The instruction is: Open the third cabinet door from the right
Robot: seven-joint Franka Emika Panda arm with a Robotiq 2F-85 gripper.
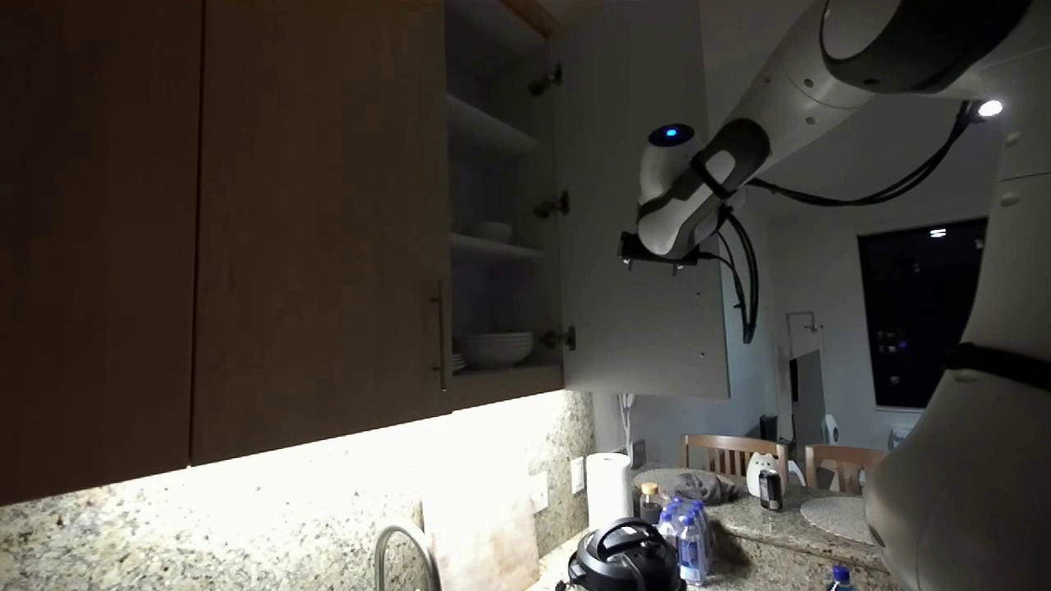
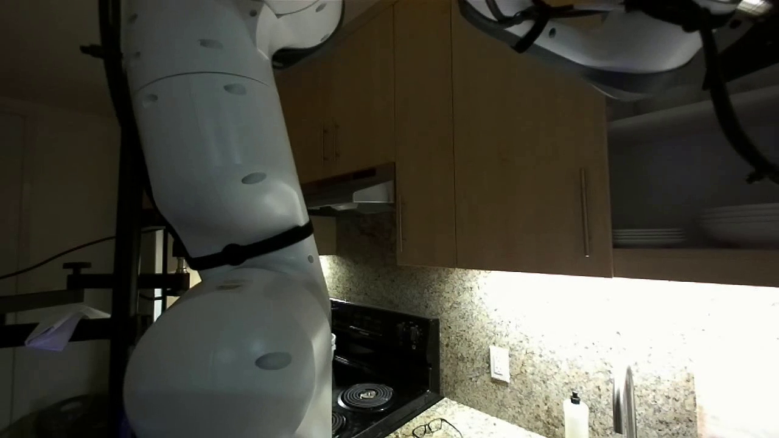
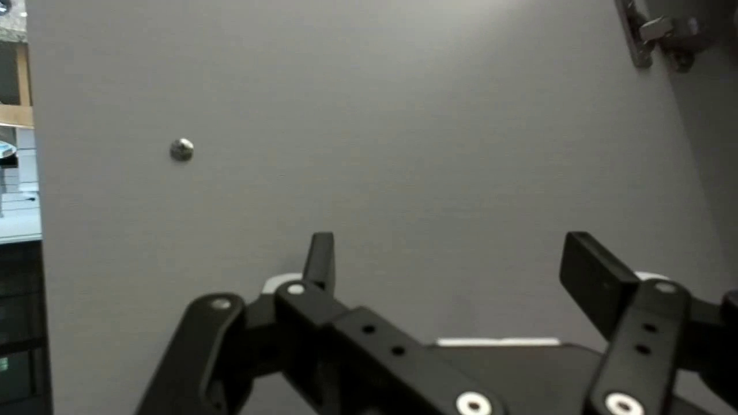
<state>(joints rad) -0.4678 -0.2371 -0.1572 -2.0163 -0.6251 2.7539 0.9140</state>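
Note:
The third cabinet door from the right is the narrow light-brown wood door [image 2: 424, 134]. It is shut, with a slim vertical bar handle [image 2: 400, 225] low on its left edge. In an exterior view its plain surface [image 1: 98, 246] fills the left edge, and its handle is out of view there. My gripper [image 3: 448, 253] is open and empty in the wrist view. It faces the grey inner side of the rightmost door, well to the right of the narrow door. I cannot make out the fingers in the exterior views.
The wider door [image 2: 529, 164], handle [image 2: 584, 213] low on its right edge, is shut. The rightmost door [image 1: 640, 328] stands open beside my hand. Its cabinet holds bowls [image 1: 497, 349] and plates [image 2: 648, 237]. A range hood [image 2: 359, 188] is left of the narrow door.

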